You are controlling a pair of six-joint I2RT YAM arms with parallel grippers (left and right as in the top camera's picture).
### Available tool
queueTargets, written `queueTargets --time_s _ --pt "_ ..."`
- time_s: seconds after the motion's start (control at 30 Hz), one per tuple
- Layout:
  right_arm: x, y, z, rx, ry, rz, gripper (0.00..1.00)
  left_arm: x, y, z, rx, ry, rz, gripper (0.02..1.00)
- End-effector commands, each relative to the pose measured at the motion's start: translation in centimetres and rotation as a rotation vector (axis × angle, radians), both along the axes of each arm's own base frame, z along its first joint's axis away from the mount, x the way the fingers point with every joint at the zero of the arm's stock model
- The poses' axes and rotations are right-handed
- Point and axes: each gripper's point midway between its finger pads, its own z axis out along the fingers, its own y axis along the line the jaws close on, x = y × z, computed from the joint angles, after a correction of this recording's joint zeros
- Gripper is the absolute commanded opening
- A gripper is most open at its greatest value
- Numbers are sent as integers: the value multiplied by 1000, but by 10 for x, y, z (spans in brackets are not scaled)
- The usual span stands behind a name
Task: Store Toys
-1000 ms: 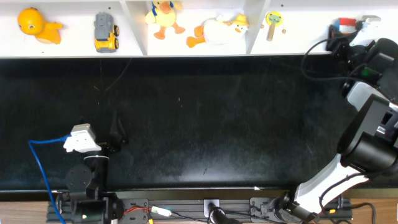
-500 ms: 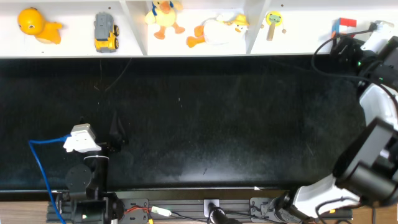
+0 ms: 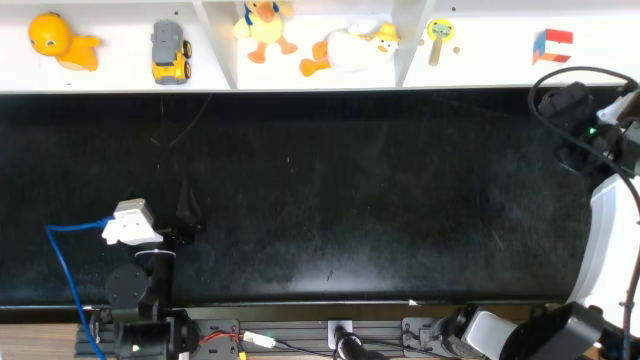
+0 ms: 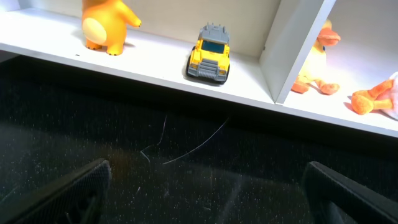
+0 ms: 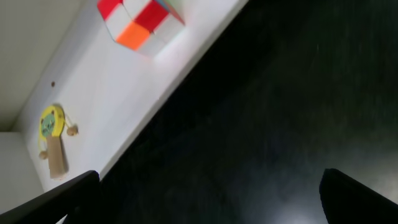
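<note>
A multicoloured cube (image 3: 553,44) sits at the right end of the white shelf (image 3: 490,70), seen in the right wrist view as the cube (image 5: 142,17). My right gripper (image 3: 558,104) hangs open and empty over the black mat just in front of the shelf, apart from the cube. To the cube's left lies a wooden rattle (image 3: 438,38), also seen from the right wrist as the rattle (image 5: 53,140). My left gripper (image 3: 187,212) hangs still well above the mat at the middle left, open with nothing in it, its fingers (image 4: 68,186) spread wide.
Other shelf bays hold an orange duck (image 3: 62,40), a yellow and grey truck (image 3: 170,52), a yellow plush duck (image 3: 264,28) and a white plush duck (image 3: 348,48). White dividers (image 4: 292,50) split the shelf. A blue cable (image 3: 65,260) loops near the left arm's base.
My right gripper let go of the cube on the shelf and drew back from it toward the mat. The left arm stayed still.
</note>
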Motion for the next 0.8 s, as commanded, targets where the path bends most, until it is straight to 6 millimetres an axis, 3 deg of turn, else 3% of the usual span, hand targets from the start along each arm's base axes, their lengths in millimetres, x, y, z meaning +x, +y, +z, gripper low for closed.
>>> queueTargets --time_s 0.03,0.17,0.27,0.4,0.5,0.67,0.8 --pt "1 38 18 -26 -57 216 998 0 0 0 5 -9 4 998" --pt "-1 77 17 -188 -42 522 998 0 0 0 5 -9 4 998" --pt "-5 118 11 -285 -31 768 998 0 0 0 5 -9 4 998" --pt "-10 163 8 -328 -14 930 998 0 0 0 5 -9 4 998" --pt "-15 193 18 -349 -29 1012 996 0 0 0 5 -9 4 996" --pt "-22 219 42 -377 -105 1067 993 0 0 0 5 -9 4 998" --pt "-24 219 48 -385 -121 1062 998 0 0 0 5 -9 4 998"
